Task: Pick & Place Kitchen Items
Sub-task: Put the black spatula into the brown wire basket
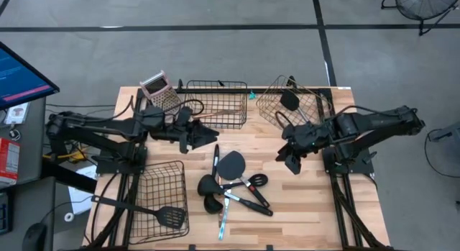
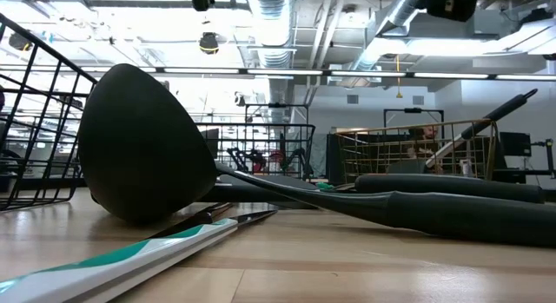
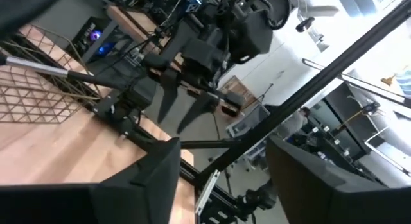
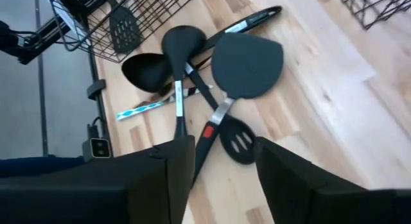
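Note:
Several slim black utensils (image 1: pixel 231 183) lie crossed in a pile on the wooden table's middle: ladles, a broad spatula (image 4: pixel 247 60), a slotted spoon (image 4: pixel 236 140) and a teal-and-white-handled one (image 2: pixel 130 260). One black slotted spatula (image 1: pixel 171 216) lies in the near-left black wire basket (image 1: pixel 147 180). Another black utensil (image 1: pixel 289 100) stands in the far-right brown wire basket (image 1: pixel 269 107). My left gripper (image 1: pixel 188 139) hovers open and empty left of and beyond the pile. My right gripper (image 1: pixel 293 159) hovers open and empty right of the pile, its fingers (image 4: pixel 164 179) pointing toward it.
A pink-topped box grater (image 1: pixel 159 91) stands at the far left beside a black wire basket (image 1: pixel 215 103) at the far middle. A big ladle bowl (image 2: pixel 143 147) stands large in the left of the low view. Bare wood shows at the near right (image 1: pixel 316 215).

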Robot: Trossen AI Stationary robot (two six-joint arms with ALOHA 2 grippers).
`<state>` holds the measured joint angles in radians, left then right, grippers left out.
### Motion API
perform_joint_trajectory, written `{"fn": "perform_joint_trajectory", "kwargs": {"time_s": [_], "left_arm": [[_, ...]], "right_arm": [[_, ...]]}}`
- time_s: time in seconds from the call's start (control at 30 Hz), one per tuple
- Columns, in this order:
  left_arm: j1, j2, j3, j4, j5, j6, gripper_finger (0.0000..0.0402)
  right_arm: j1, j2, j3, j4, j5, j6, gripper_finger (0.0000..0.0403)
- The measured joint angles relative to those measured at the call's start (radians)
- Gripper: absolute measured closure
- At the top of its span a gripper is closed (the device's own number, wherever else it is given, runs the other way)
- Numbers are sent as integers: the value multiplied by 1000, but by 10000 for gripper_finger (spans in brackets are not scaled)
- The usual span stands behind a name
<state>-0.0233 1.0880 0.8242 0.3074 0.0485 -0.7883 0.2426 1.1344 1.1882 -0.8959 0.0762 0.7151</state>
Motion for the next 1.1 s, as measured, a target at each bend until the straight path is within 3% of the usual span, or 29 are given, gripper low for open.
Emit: {"fn": "perform_joint_trajectory", "kwargs": {"time_s": [0.2, 0.53, 0.8, 0.9, 1.1], "left_arm": [[27, 1, 0, -1, 17, 35, 138], [46, 1, 0, -74, 24, 93, 133], [45, -25, -1, -135, 142, 107, 133], [59, -81, -2, -133, 188, 103, 133], [98, -247, -2, -132, 184, 104, 133]], "right_arm": [[21, 14, -17, 21, 6, 55, 223], [25, 83, -21, 20, 48, 65, 225], [25, 285, -21, 44, 64, 74, 229], [25, 376, -21, 75, 68, 48, 232], [26, 511, -22, 107, 72, 18, 238]]}}
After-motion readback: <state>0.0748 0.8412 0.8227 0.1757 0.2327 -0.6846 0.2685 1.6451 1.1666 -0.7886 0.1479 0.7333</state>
